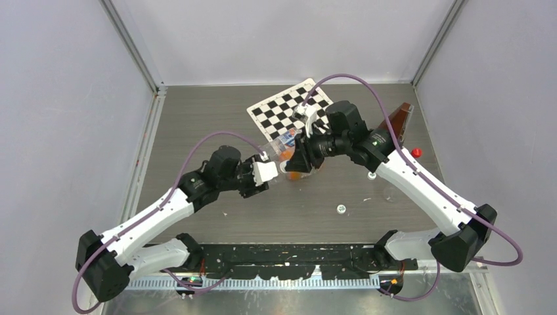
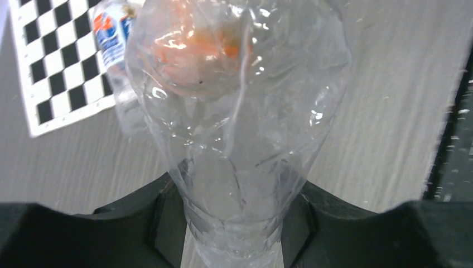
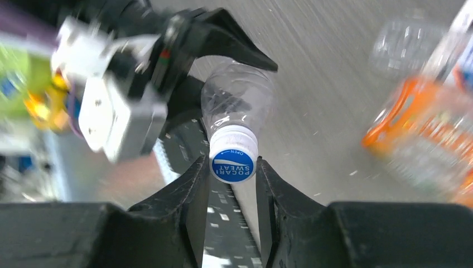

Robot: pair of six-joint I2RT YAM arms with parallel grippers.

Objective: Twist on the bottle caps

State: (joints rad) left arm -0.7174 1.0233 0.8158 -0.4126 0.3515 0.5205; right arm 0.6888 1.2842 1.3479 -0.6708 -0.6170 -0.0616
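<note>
Grey wood-grain tabletop fills my feeds, with pale walls around it. My right gripper (image 3: 233, 167) pinches the white cap (image 3: 233, 146) with the blue top, one finger against each side. That cap sits on the neck of the clear crumpled bottle (image 2: 240, 111). My left gripper (image 2: 234, 209) is clamped around that bottle. Further out, I see a loose cap (image 1: 341, 209) lying towards the near edge, a red cap (image 1: 416, 152) off to the right, and the checkerboard (image 1: 289, 108) behind.
</note>
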